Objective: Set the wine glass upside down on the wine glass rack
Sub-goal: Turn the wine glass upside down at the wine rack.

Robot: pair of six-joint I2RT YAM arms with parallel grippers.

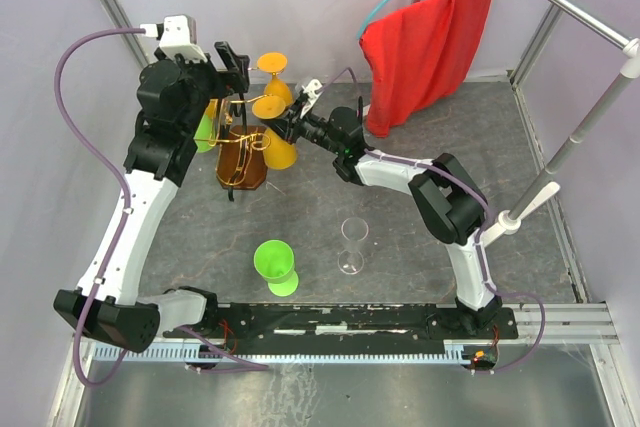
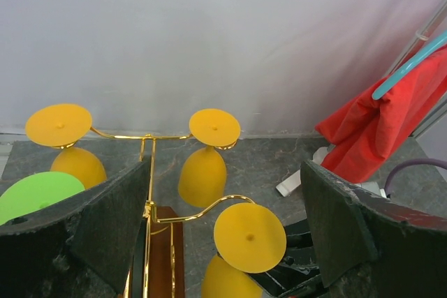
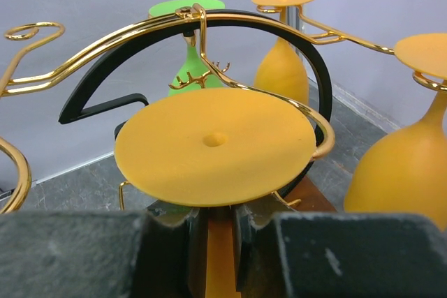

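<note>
The scene is lit brightly and evenly by diffuse light whose source cannot be told; only faint, soft shadows are cast on the table [image 1: 420, 267]. Small glints are picked up on the wine glass rack [image 3: 98, 43] wire above the right gripper [image 3: 220, 232]. The foot of the yellow wine glass [image 3: 215, 146] just ahead of it is rendered sharply, while its own fingers [image 3: 77, 256] are blurred. Beyond the left gripper [image 2: 225, 172] the wall is washed pale.

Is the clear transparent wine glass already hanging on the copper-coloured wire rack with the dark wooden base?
No: the clear wine glass stands on the grey table, well apart from the rack.
</note>
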